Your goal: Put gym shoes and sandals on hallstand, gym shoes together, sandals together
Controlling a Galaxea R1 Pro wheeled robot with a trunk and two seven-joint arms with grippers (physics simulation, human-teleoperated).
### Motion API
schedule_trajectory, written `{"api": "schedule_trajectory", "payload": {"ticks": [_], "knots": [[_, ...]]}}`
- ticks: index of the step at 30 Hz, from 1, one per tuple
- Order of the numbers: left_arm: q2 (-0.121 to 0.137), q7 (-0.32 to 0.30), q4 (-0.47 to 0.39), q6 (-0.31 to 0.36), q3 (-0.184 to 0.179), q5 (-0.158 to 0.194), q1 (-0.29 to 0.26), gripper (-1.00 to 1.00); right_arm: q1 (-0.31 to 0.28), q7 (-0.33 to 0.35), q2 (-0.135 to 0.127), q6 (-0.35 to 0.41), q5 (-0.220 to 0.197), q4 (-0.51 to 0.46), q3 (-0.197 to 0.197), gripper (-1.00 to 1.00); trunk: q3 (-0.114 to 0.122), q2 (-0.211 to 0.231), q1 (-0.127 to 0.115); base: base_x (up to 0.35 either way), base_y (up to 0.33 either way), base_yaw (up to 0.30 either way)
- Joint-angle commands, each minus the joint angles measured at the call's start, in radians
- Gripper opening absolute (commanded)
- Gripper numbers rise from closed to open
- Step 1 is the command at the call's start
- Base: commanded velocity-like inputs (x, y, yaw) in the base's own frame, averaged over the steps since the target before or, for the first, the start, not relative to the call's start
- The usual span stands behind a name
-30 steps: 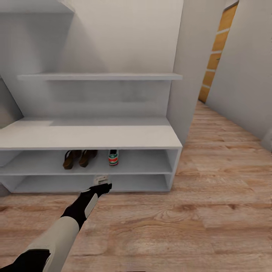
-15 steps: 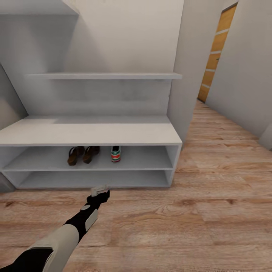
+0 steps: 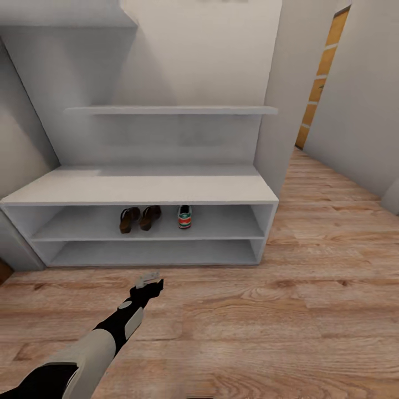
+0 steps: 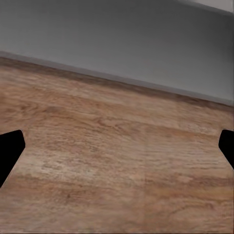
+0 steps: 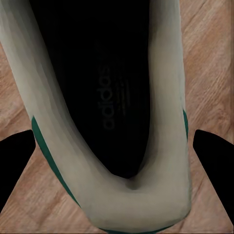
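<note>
on the hallstand (image 3: 138, 191), the two sandals (image 3: 139, 218) stand side by side on the upper tier, one gym shoe (image 3: 184, 216) just beside them. the left end effector (image 3: 149, 280) hangs wide apart over the corridor floor (image 3: 310, 299), near the rack. the right end effector (image 5: 117, 161) is closed around the second gym shoe (image 5: 105, 112), fingers (image 5: 214, 156) holding it.

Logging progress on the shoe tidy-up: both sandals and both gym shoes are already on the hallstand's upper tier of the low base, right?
Not quite. In the head view the two sandals sit there, but only one gym shoe is beside them on the hallstand. The right wrist view shows the second gym shoe against the wood floor, between the right gripper fingertips.
</note>
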Motion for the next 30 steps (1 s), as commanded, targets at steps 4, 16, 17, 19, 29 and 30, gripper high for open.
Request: {"api": "schedule_trajectory", "payload": {"ticks": [4,16,17,19,29,30], "knots": [[0.023,-0.019,0.001,-0.003,0.002,0.005,-0.001,1.00,-0.001,0.003,0.000,0.007,0.000,-0.001,-0.007,-1.00,-0.001,0.000,-0.001,-0.211,0.256,0.000],[0.033,-0.023,0.001,-0.003,0.002,0.005,-0.001,1.00,-0.001,0.004,0.000,0.007,0.000,-0.004,-0.007,-1.00,-0.001,0.000,-0.001,-0.198,0.261,0.000],[0.033,-0.023,0.001,-0.002,0.003,0.005,0.000,1.00,-0.001,0.004,0.000,0.007,0.000,-0.004,-0.007,-1.00,-0.001,0.000,-0.001,-0.088,0.283,0.000],[0.033,-0.023,0.001,-0.002,0.003,0.005,-0.001,1.00,-0.001,0.004,0.000,0.007,0.000,-0.004,-0.007,-1.00,-0.001,0.000,-0.001,-0.041,0.290,0.000],[0.035,-0.033,0.000,-0.001,0.003,0.003,-0.001,1.00,-0.001,0.004,0.000,0.007,0.000,-0.004,-0.007,-1.00,-0.001,0.000,-0.001,0.049,0.202,0.000],[0.037,-0.043,0.000,-0.002,0.003,0.003,-0.001,1.00,-0.001,0.004,0.000,0.007,0.000,-0.004,-0.007,-1.00,-0.001,0.000,-0.001,0.014,0.032,0.000]]}}
